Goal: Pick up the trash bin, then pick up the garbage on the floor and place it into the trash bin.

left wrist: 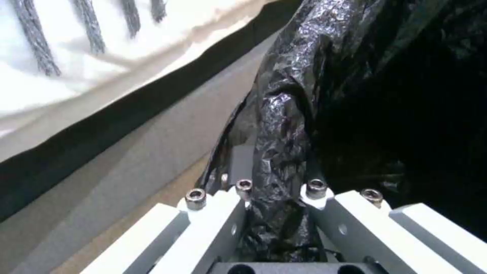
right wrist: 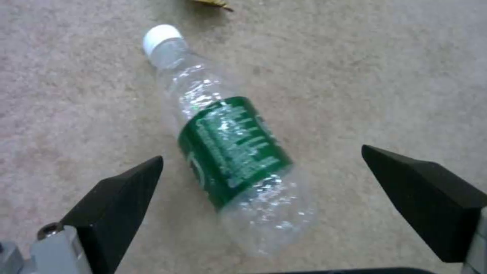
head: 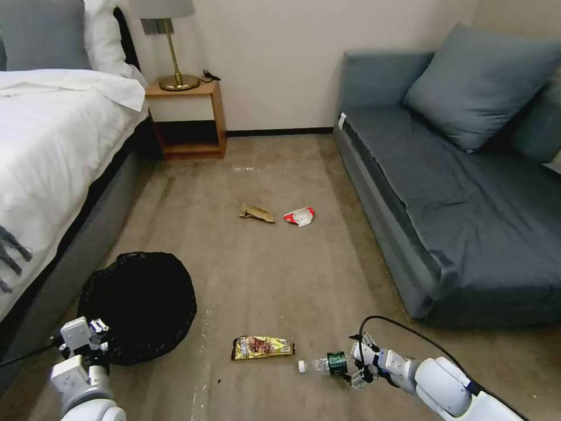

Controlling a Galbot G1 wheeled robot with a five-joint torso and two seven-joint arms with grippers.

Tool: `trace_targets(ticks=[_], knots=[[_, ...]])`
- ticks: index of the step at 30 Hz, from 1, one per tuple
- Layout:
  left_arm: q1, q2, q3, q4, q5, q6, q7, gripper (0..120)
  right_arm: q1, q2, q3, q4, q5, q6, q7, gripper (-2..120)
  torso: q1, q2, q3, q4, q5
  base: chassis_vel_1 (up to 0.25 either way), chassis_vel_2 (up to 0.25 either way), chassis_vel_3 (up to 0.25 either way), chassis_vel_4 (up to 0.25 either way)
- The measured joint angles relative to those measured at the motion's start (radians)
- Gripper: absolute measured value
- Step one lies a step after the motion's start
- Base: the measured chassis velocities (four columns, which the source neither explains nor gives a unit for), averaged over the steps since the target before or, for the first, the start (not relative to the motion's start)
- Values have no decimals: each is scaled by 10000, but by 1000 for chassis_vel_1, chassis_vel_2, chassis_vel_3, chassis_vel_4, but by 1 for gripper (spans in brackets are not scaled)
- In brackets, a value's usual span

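Jaws of the right gripper stand wide apart, one dark pad on each side of a clear plastic bottle with a green label and a white cap. Neither pad touches the bottle, which lies on its side on the beige carpet, cap pointing away from the gripper. From the head view, the right gripper reaches low across the floor near the front corner of a grey sofa, with the bottle just ahead of it.

On the left, the jaws of the left gripper are closed on the crinkled black bag at the rim of the trash bin. In the head view the left gripper sits at the near edge of the trash bin, a round bin lined in black that sits close beside a bed with white sheets.

A yellow-brown snack wrapper lies flat on the carpet between the bin and the bottle. Farther off, toward the wall, a tan paper wad and a red-and-white wrapper lie near each other in the middle of the floor. A wooden nightstand with a brass lamp stands against the far wall beside the bed.
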Motion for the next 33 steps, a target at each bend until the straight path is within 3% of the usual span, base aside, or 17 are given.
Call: trace_targets(ticks=[29,33], knots=[[-235,-263,157,8,489,125,-6,3,1555,1015,-1202,-2234,-782,466,-53,100,0,0,0,0,0,0,0,0,0],[-286,-250,160,22,499,174,-6,3,1680,1138,-1241,-2520,-929,563,-115,96,0,0,0,0,0,0,0,0,0]])
